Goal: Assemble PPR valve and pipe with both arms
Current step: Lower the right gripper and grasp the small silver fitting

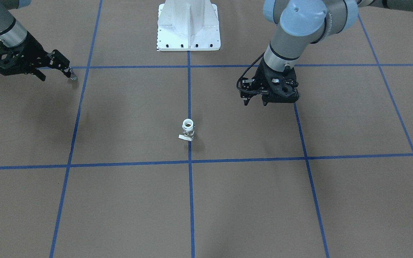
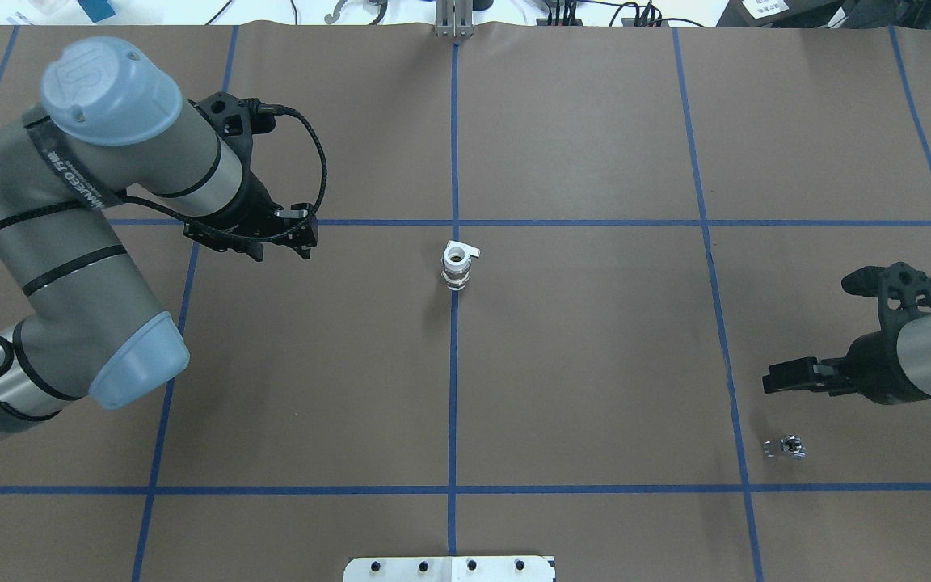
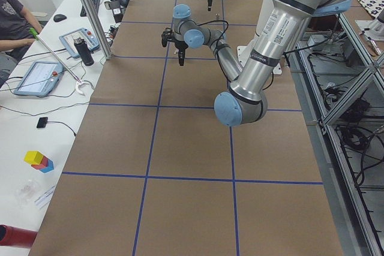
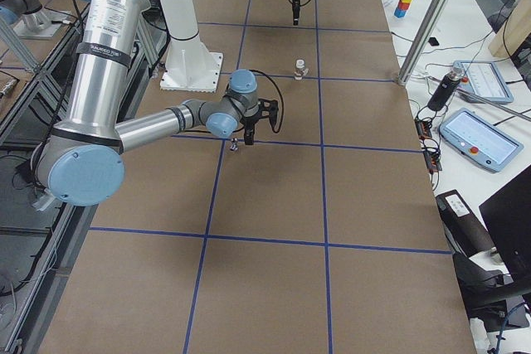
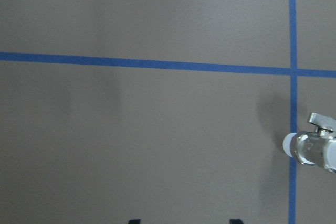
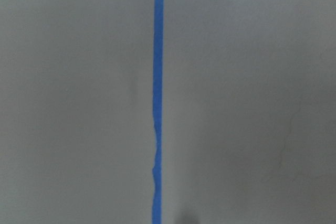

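You'll find the pipe (image 2: pixel 785 446) low right in the overhead view, just below the right gripper (image 2: pixel 773 381), which is open and empty. The valve (image 2: pixel 457 267) stands upright mid-frame, right of the open left gripper (image 2: pixel 284 252).

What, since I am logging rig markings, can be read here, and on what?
No text reads clearly.
White lettering on the black band round the grey left arm: blurred.
White sticker on that arm's silver tube: too small.
White label on the silver right arm: too small.
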Available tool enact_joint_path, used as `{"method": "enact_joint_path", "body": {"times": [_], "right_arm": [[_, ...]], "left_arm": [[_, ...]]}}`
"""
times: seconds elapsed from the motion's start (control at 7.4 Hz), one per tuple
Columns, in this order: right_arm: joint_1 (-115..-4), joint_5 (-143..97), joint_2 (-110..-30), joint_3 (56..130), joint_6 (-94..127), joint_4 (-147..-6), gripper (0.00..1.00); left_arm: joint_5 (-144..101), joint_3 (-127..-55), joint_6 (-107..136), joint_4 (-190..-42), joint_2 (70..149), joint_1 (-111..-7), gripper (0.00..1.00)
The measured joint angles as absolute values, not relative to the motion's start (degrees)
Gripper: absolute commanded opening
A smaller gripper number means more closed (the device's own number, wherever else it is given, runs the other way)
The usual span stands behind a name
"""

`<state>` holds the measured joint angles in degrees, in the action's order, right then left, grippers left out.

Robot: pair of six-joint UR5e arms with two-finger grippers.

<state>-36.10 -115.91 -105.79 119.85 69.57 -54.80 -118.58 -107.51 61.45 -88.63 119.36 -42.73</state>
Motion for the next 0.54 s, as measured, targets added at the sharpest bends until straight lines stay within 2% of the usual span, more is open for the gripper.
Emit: {"method": "enact_joint_path", "body": {"times": [0.54], "right_arm": [[-27.55, -108.01, -108.52, 121.59, 77.96, -54.90, 0.87]], "left_arm": [[-118.71, -108.00, 60.33, -88.67, 117.82, -43.38, 0.66]]}}
